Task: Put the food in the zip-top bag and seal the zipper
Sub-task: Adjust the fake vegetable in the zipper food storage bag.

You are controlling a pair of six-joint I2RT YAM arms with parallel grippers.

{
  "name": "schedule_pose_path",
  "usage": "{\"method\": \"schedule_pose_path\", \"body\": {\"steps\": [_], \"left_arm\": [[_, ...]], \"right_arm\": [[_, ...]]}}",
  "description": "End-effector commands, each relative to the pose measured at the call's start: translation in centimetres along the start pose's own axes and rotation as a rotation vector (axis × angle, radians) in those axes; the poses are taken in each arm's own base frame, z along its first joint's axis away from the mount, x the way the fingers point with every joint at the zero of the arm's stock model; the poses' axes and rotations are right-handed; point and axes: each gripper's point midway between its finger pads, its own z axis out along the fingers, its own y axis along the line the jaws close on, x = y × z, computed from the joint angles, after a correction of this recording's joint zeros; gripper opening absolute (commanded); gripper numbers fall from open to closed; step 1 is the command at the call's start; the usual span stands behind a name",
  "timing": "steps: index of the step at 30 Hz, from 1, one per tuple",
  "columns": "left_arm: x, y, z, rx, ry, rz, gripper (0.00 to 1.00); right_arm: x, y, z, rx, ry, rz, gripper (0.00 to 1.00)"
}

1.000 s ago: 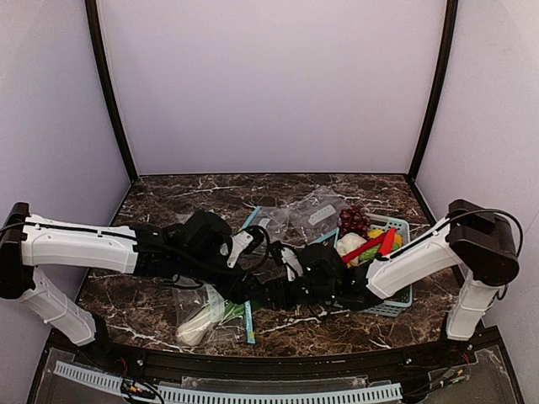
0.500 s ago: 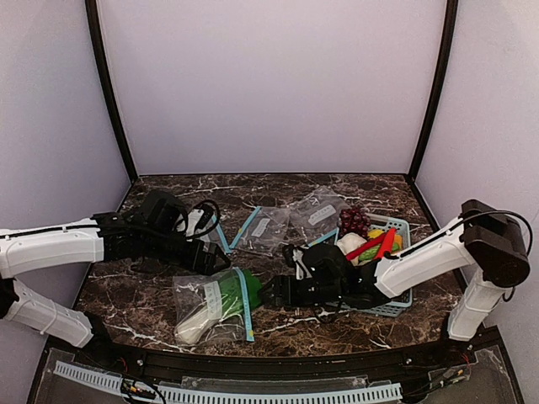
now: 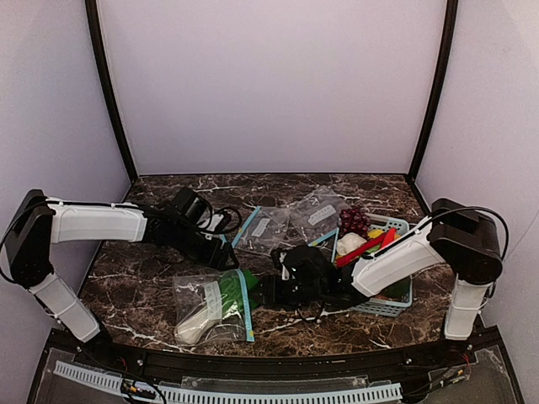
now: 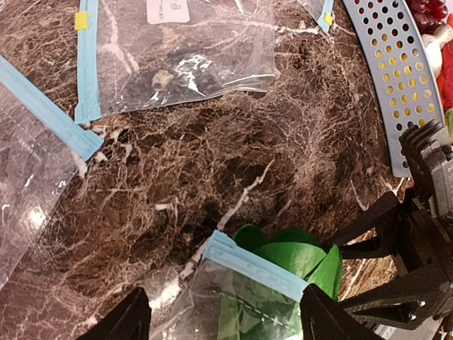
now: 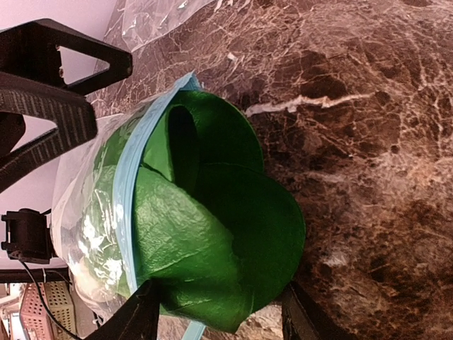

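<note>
The zip-top bag (image 3: 206, 303) lies flat at the front left, its light-blue zipper (image 3: 245, 303) on its right edge. The leafy food is inside it, white stalk (image 3: 198, 324) deep in. The green leaves (image 5: 212, 234) stick out past the zipper (image 5: 127, 191). My right gripper (image 5: 221, 319) is open at the bag's mouth, its fingers either side of the leaves. My left gripper (image 4: 223, 326) hangs open over the zipper's far end (image 4: 258, 265). In the top view it (image 3: 227, 257) is just behind the bag. A red-orange tapered vegetable (image 3: 362, 248) lies in the basket.
The light-blue basket (image 3: 396, 307) with more toy food stands at the right, purple grapes (image 3: 354, 220) at its back. Smaller clear bags (image 3: 265, 227) (image 3: 320, 210) lie behind the grippers. Another clear bag (image 4: 28, 177) lies under the left arm.
The left arm drew back to the left, then returned toward the bag's far end. The right gripper stayed by the leaves at the bag's mouth.
</note>
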Motion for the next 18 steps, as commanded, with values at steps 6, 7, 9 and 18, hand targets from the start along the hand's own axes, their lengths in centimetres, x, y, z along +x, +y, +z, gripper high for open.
{"method": "schedule_pose_path", "body": {"steps": [6,7,9,18], "left_arm": [[0.3,0.6,2.7,0.008,0.05,0.033,0.61],[0.6,0.6,3.1,0.02,0.063,0.026,0.6],[1.0,0.6,3.6,0.033,0.075,0.018,0.55],[1.3,0.2,3.7,0.068,0.063,-0.005,0.28]], "right_arm": [[-0.8,1.3,1.6,-0.067,0.0,-0.034,0.48],[-0.8,1.4,1.7,-0.078,-0.002,-0.04,0.48],[-1.0,2.0,1.7,-0.116,-0.008,-0.066,0.48],[-1.0,3.5,2.3,-0.209,0.004,-0.134,0.47]]}}
